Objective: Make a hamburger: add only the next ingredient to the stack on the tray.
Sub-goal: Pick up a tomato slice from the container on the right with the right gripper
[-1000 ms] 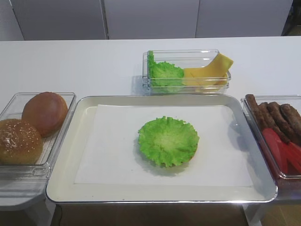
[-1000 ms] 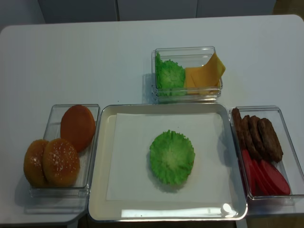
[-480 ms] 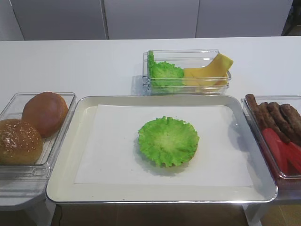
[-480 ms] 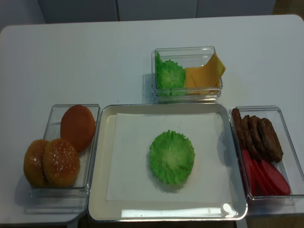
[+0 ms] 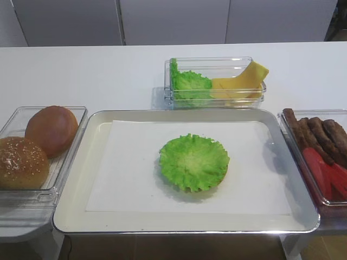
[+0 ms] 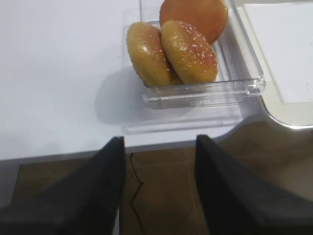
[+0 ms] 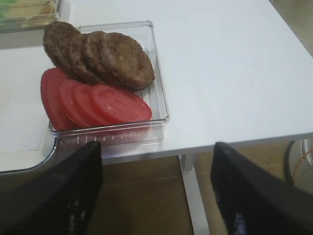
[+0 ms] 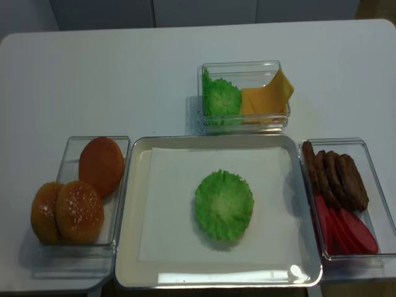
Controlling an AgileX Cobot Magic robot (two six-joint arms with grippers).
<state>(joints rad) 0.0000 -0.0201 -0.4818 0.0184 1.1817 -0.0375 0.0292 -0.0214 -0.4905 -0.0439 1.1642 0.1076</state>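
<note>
at the far left, a clear tub [image 5: 32, 157] holds three buns [image 8: 80, 192], parked just beside the tray where the left arm can reach them. seen from its wrist camera, the left gripper [image 6: 156, 191] hangs off the table's near edge in front of that tub, its two dark fingers [image 6: 98, 196] standing apart and holding nothing.

next comes the silver tray [image 5: 70, 211], lined with white paper, set in the middle as the building spot. the stack [image 5: 193, 162] sits near its centre: a ruffled green lettuce leaf with the bun base barely showing beneath, nothing red on it yet. behind the tray, apart from it, another tub [image 5: 217, 81] keeps spare lettuce on its left side and yellow cheese slices [image 5: 241, 81] on its right.

at the right, touching distance from the tray's edge, a third tub [image 7: 159, 93] has brown patties [image 7: 98, 54] fanned at the far end and tomato slices [image 7: 93, 103] overlapping at the near end. the nearest, topmost tomato slice [image 7: 120, 105] looks the easiest to lift, so i judge it the next ingredient.

the right gripper [image 7: 154, 191] hovers off the table edge just in front of that tub, fingers [image 7: 254, 196] spread wide, empty and touching nothing, lined up on the tomatoes as if for a reach forward and down.
</note>
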